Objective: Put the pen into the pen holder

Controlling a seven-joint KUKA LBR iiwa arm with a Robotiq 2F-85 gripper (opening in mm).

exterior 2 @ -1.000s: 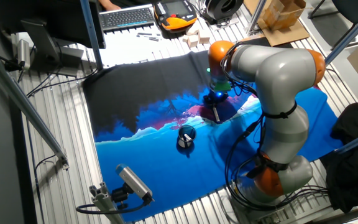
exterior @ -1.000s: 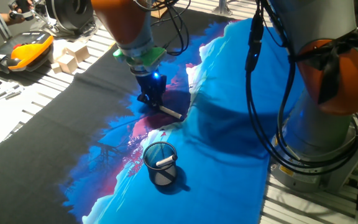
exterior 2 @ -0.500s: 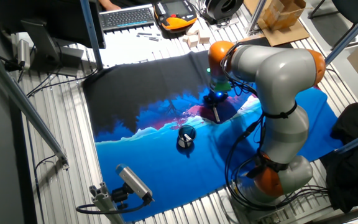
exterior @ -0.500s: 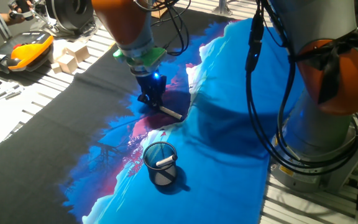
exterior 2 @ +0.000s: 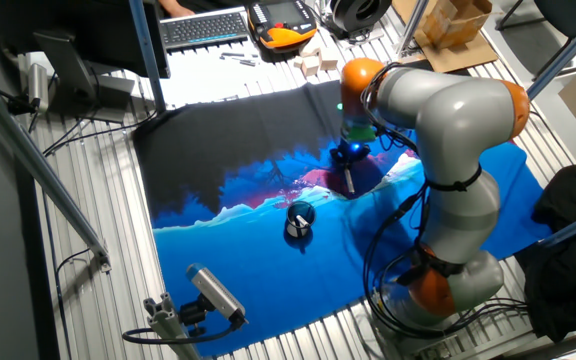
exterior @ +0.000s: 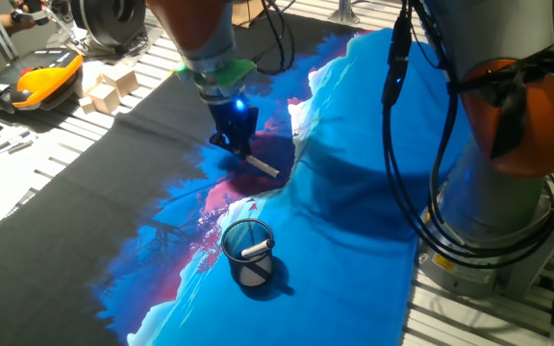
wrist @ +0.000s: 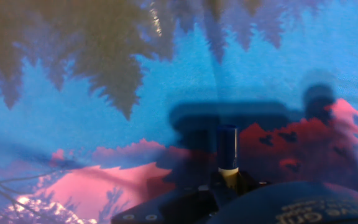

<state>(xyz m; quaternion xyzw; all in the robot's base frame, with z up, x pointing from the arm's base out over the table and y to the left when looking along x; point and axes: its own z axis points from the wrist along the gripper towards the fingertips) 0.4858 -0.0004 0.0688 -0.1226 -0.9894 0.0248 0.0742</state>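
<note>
In one fixed view your gripper is clamped on the pen, which sticks out sideways and down from the fingers, its pale barrel just above the printed blue cloth on the counter. You look to have it lifted clear of the cloth, though the gap is too slight to be sure. The pen holder stands nearer the camera, well apart from the gripper, and a short white stick already lies inside it — not your pen.

In the other fixed view the arm arches over the cloth, and the gripper holds the pen as a thin dark-and-pale line over the purple patch. The holder sits off to the left, apart.

In the hand view the pen runs forward between the closed fingers, its dark end pointing away, with only cloth beyond it — the holder is not in frame.

So the grasp reads as done; carrying the pen over the holder, tipping it upright and dropping it in are all left to you.

There is faint lettering on the gripper body at the bottom of the hand view, too blurred to read.
</note>
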